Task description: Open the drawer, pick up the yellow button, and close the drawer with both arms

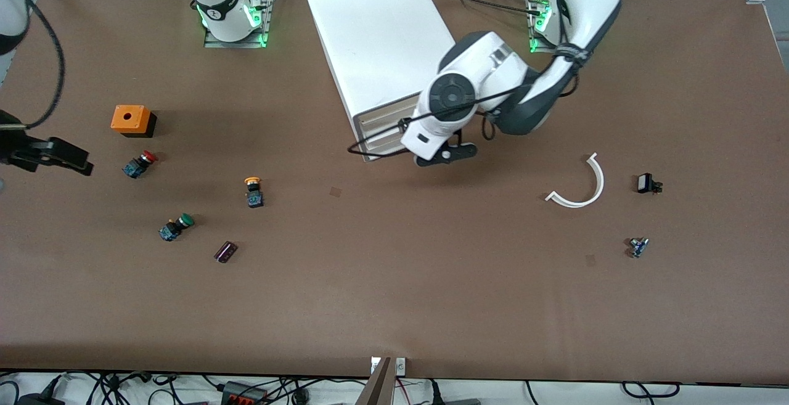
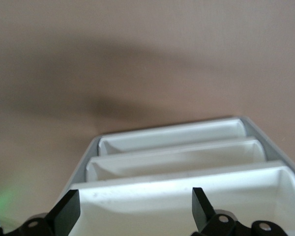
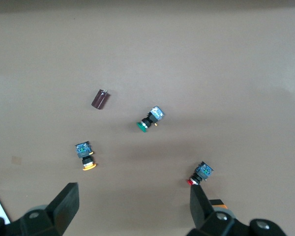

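Note:
The white cabinet [image 1: 382, 41] stands near the robots' bases, and its three drawers look shut. The uppermost drawer [image 1: 387, 111] shows in the left wrist view [image 2: 187, 199] right under the fingers. My left gripper [image 1: 414, 146] is at the drawer fronts, open and empty [image 2: 135, 206]. The orange-yellow button [image 1: 253, 190] lies on the table toward the right arm's end, and shows in the right wrist view [image 3: 86, 158]. My right gripper [image 1: 77, 161] is open and empty [image 3: 133, 199] over the table edge beside the red button [image 1: 140, 163].
A green button [image 1: 176, 227], a dark cylinder [image 1: 225, 251] and an orange box [image 1: 131, 120] lie round the orange-yellow button. A white curved strip [image 1: 582, 189], a black part [image 1: 647, 184] and a small part [image 1: 638, 246] lie toward the left arm's end.

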